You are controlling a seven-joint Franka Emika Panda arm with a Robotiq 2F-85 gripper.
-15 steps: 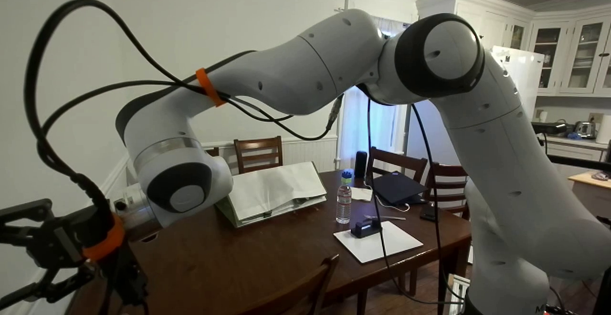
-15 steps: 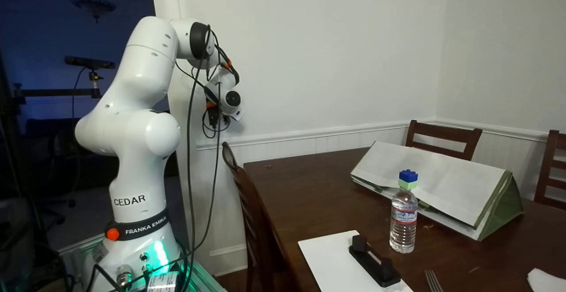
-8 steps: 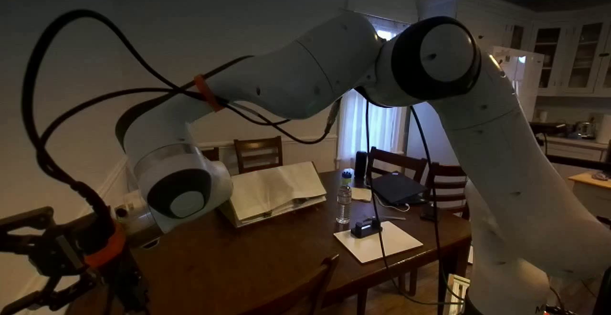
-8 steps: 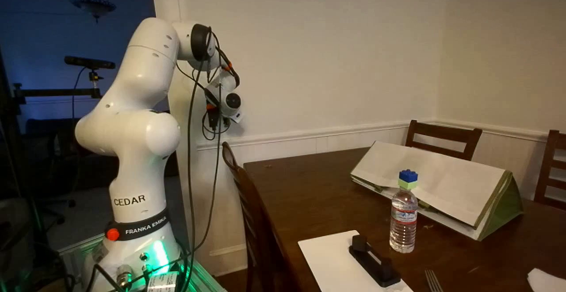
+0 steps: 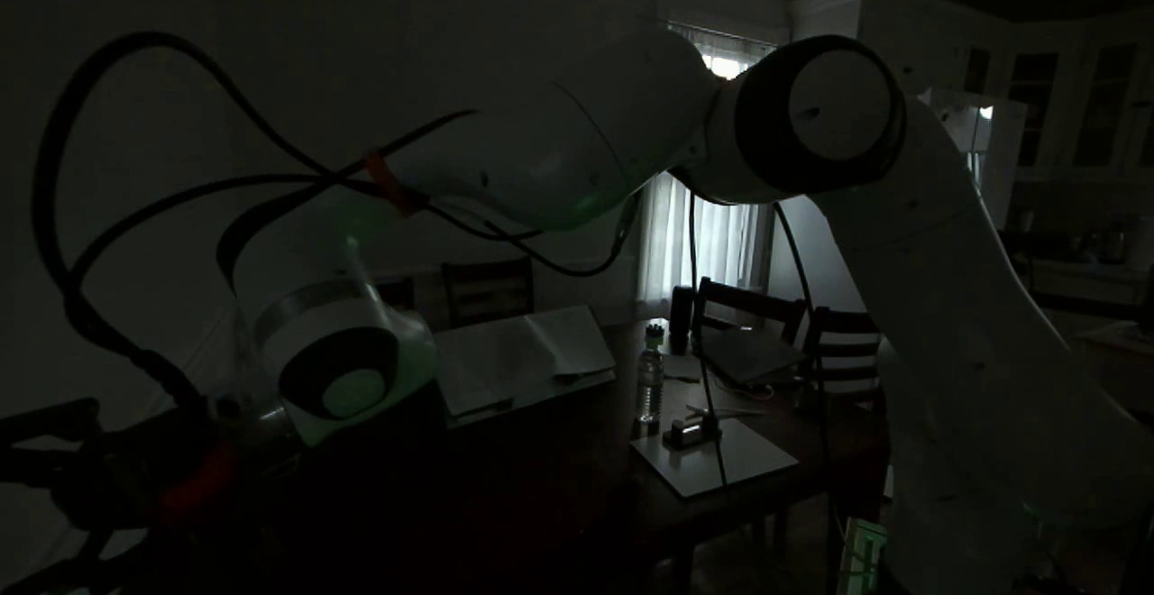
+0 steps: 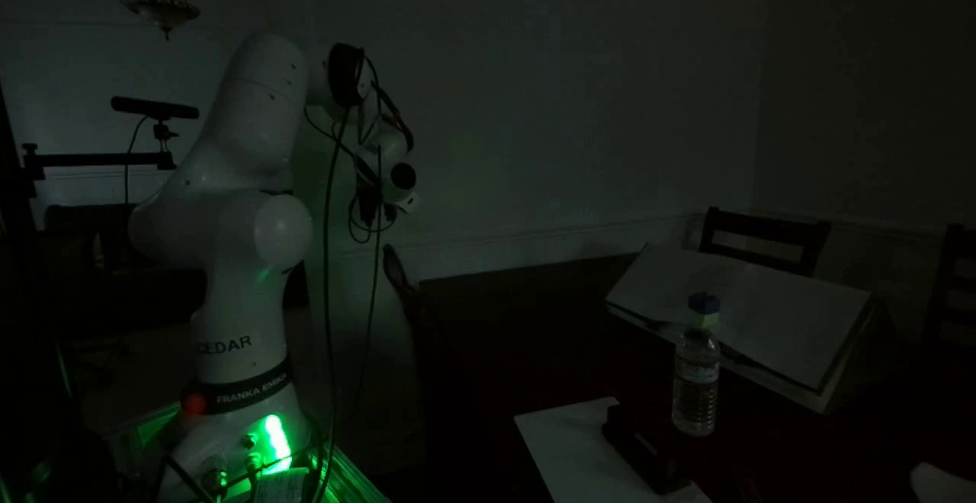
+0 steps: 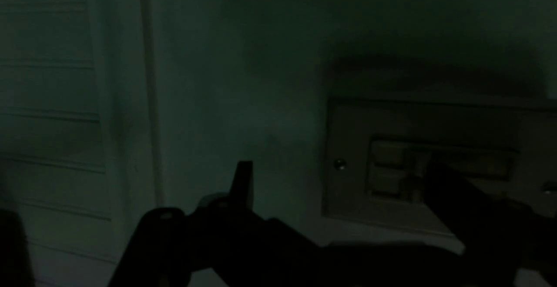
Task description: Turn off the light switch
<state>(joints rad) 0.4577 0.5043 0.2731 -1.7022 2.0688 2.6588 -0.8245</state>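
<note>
The light switch (image 7: 389,158) sits in a rectangular wall plate with screws at both ends, at the right of the wrist view, very dark. My gripper (image 7: 340,167) is open, its fingers wide apart. Its right finger overlaps the switch opening in the wrist view; whether it touches the switch is too dark to tell. Its left finger is over bare wall, left of the plate. In an exterior view the open gripper (image 5: 27,500) shows at the left edge against the wall. The switch is out of view in both exterior views.
A dark table (image 6: 518,320) stands beside the arm, with a water bottle (image 6: 695,385), a white board (image 6: 564,442) and a large paper pad (image 6: 747,312) on it. Chairs (image 5: 491,288) stand around it. A curtained window (image 5: 694,243) gives the main light. Black cables (image 5: 54,171) loop from the wrist.
The room has gone from brightly lit to dim to nearly dark. The arm has lowered slightly along the wall. The gripper stays open.
</note>
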